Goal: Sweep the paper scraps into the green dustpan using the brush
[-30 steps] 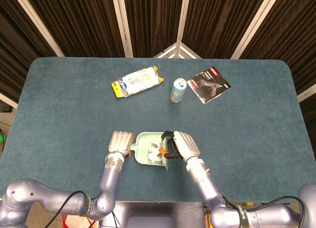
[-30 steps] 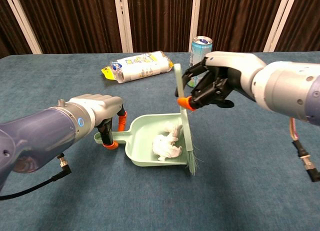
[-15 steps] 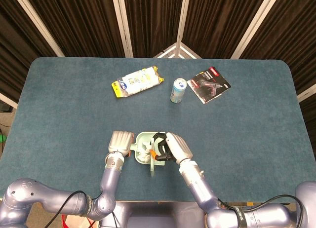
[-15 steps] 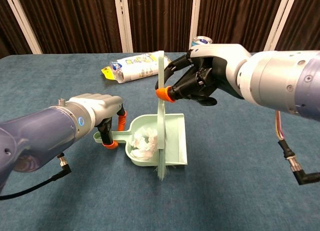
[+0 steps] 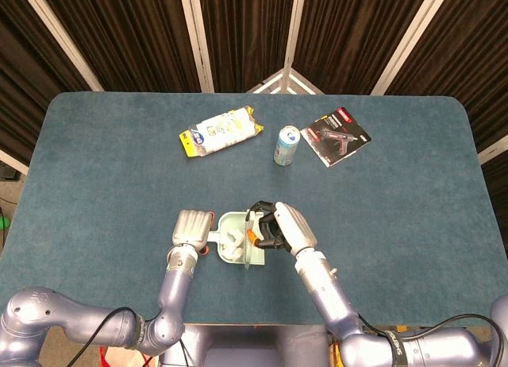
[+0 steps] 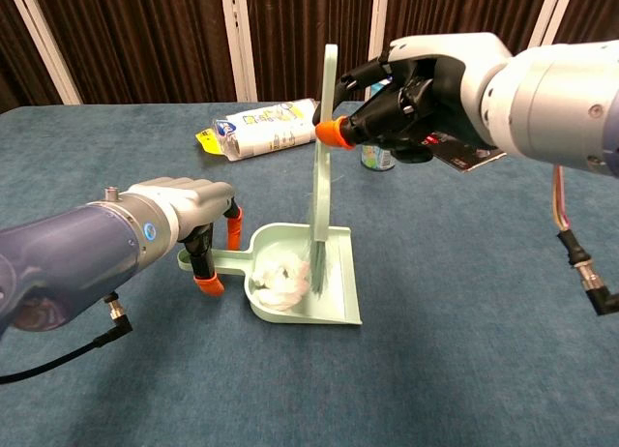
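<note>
Green dustpan (image 6: 334,283) on blue-carpeted table (image 5: 119,168), dark curtains (image 5: 135,25) behind.

No legible text; print on snack bag (image 5: 221,131), can (image 5: 286,144), red-black package (image 5: 336,136) too small to read

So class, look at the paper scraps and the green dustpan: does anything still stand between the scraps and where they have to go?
Nothing visible does. The paper scraps already lie inside the dustpan, with the brush standing upright over them in the right hand, and the left hand gripping the dustpan's handle.
</note>
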`<action>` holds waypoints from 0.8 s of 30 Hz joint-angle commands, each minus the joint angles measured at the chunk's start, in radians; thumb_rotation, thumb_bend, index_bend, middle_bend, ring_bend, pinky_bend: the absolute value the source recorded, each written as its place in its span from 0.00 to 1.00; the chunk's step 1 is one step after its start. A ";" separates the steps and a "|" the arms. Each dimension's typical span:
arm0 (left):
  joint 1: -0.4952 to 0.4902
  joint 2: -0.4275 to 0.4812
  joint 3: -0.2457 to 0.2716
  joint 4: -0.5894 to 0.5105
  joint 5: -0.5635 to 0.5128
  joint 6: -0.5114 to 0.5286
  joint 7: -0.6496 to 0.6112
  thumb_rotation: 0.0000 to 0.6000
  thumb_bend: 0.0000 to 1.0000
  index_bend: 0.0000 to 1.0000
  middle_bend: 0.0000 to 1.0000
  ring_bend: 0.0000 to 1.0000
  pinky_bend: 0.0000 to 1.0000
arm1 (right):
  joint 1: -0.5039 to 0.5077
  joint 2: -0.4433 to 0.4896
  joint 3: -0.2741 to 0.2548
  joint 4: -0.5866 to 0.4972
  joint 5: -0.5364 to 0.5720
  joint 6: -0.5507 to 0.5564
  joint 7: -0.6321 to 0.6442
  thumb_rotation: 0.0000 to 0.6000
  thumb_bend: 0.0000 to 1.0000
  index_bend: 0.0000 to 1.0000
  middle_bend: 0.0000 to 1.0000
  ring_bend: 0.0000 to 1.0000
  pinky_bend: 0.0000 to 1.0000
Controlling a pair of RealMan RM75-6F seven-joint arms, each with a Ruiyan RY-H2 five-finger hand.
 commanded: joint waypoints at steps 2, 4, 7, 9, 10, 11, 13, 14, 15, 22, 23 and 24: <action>0.010 0.018 0.006 -0.028 0.028 0.009 -0.017 1.00 0.00 0.23 0.99 1.00 1.00 | -0.004 0.010 -0.015 -0.004 -0.022 0.017 -0.010 1.00 0.59 0.82 0.85 0.90 0.91; 0.027 0.049 -0.014 -0.065 0.052 0.019 -0.057 1.00 0.00 0.22 0.99 1.00 1.00 | -0.011 0.016 -0.027 -0.004 -0.043 0.034 -0.016 1.00 0.58 0.82 0.85 0.90 0.91; 0.048 0.104 -0.036 -0.120 0.069 0.019 -0.097 1.00 0.00 0.21 0.99 1.00 1.00 | -0.020 0.025 -0.046 -0.002 -0.078 0.054 -0.029 1.00 0.58 0.82 0.85 0.90 0.91; 0.064 0.147 -0.049 -0.155 0.080 0.021 -0.122 1.00 0.00 0.21 0.99 1.00 1.00 | -0.030 0.041 -0.057 -0.002 -0.102 0.067 -0.038 1.00 0.59 0.82 0.85 0.90 0.91; 0.073 0.171 -0.054 -0.173 0.084 0.022 -0.133 1.00 0.00 0.21 0.99 1.00 1.00 | -0.035 0.053 -0.061 -0.004 -0.110 0.072 -0.043 1.00 0.59 0.82 0.85 0.90 0.91; 0.084 0.200 -0.059 -0.193 0.090 0.021 -0.148 1.00 0.00 0.21 0.99 1.00 1.00 | -0.041 0.071 -0.066 -0.006 -0.116 0.073 -0.050 1.00 0.59 0.82 0.84 0.90 0.91; 0.105 0.252 -0.064 -0.226 0.104 0.019 -0.174 1.00 0.00 0.21 0.98 1.00 1.00 | -0.054 0.104 -0.072 -0.003 -0.131 0.079 -0.058 1.00 0.59 0.82 0.84 0.90 0.91; 0.117 0.283 -0.064 -0.246 0.112 0.013 -0.191 1.00 0.00 0.21 0.98 1.00 1.00 | -0.063 0.124 -0.076 -0.001 -0.139 0.077 -0.057 1.00 0.59 0.82 0.85 0.90 0.91; 0.130 0.311 -0.065 -0.261 0.122 0.010 -0.207 1.00 0.00 0.21 0.98 1.00 1.00 | -0.071 0.142 -0.079 0.004 -0.144 0.079 -0.055 1.00 0.59 0.82 0.85 0.90 0.91; 0.239 0.518 -0.020 -0.351 0.239 -0.037 -0.350 1.00 0.00 0.21 0.97 1.00 1.00 | -0.149 0.273 -0.119 0.083 -0.188 0.060 -0.011 1.00 0.59 0.82 0.85 0.90 0.91; 0.254 0.541 -0.012 -0.356 0.260 -0.044 -0.372 1.00 0.00 0.21 0.97 0.99 1.00 | -0.160 0.286 -0.127 0.100 -0.199 0.061 -0.008 1.00 0.59 0.82 0.84 0.90 0.91; 0.278 0.575 0.000 -0.363 0.288 -0.050 -0.407 1.00 0.00 0.21 0.96 0.98 0.99 | -0.174 0.302 -0.141 0.130 -0.221 0.070 -0.012 1.00 0.59 0.82 0.84 0.90 0.91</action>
